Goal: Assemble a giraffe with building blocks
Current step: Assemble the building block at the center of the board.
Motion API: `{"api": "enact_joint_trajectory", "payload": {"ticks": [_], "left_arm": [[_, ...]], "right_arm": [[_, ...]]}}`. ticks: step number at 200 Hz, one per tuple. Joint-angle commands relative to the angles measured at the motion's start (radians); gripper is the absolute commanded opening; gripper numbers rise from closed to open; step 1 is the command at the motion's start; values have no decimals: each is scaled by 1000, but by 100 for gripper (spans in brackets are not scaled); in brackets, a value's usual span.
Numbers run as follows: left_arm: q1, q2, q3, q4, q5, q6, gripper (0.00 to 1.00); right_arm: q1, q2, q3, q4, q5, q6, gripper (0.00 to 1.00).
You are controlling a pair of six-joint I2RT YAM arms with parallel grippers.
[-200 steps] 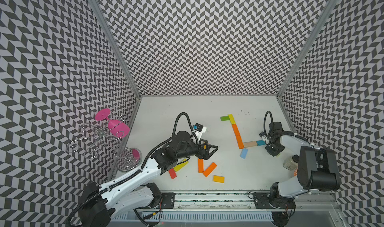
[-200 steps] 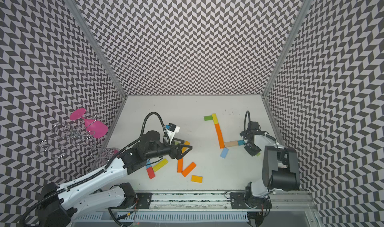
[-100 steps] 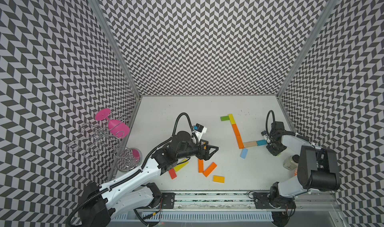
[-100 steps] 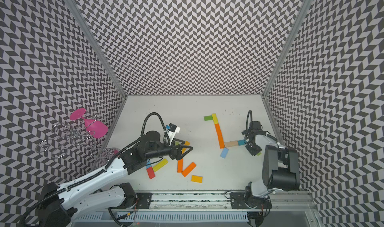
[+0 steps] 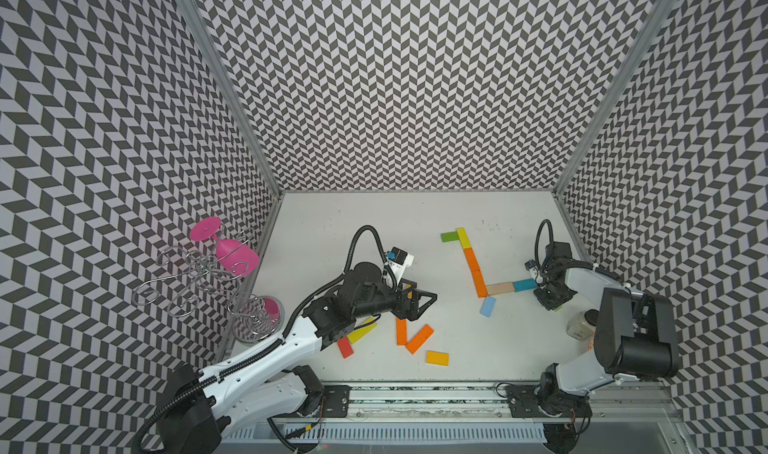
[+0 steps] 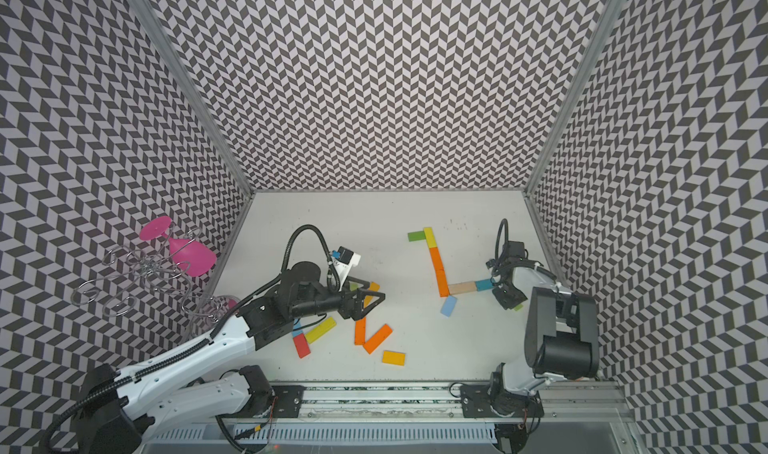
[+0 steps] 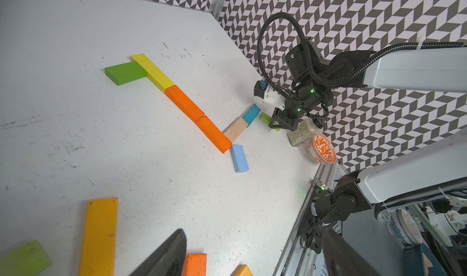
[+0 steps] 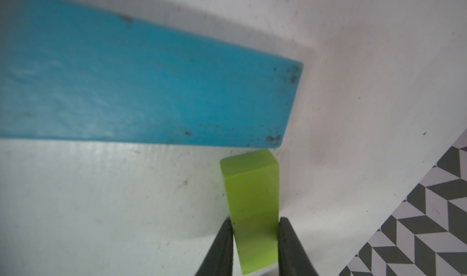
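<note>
While left claw [image 5: 422, 302] gapes, right claw [image 8: 254, 228] pinches green block [image 8: 250, 186].

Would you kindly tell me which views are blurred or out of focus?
Right wrist view: the teal block is soft, too close to focus; the green block is somewhat sharper. Left wrist view: the left fingers are blurred, the orange block crisp. Both top views: sharp, evenly lit.

Lime-green block [image 8: 251, 206], gripped on its edge, just beside the end of the flat teal block [image 8: 151, 85]
</note>
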Motion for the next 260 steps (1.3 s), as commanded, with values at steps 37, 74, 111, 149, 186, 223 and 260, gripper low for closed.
{"api": "enact_joint_trajectory", "payload": {"ticks": [37,74,111,149,186,223,260], "left_arm": [[-7,-3,-11,30,9,6,85],[-7,1,-15,40,23,6,85],[-7,6,-13,39,23,8,85],[-7,9,-12,37,24,8,85],[-6,9,-12,35,19,10,85],[-6,9,-13,35,16,9,85],[-6,9,-12,33,15,10,85]], "right_arm": [[-2,38,22,-31,-91,16,26],[-2,44,29,-28,-86,14,26],[-2,54,39,-29,-81,15,26],[-2,64,50,-26,-82,16,26],[-2,64,53,-24,-80,15,26],[-2,67,63,-24,-88,21,26],[-1,67,65,-23,-90,20,27]]}}
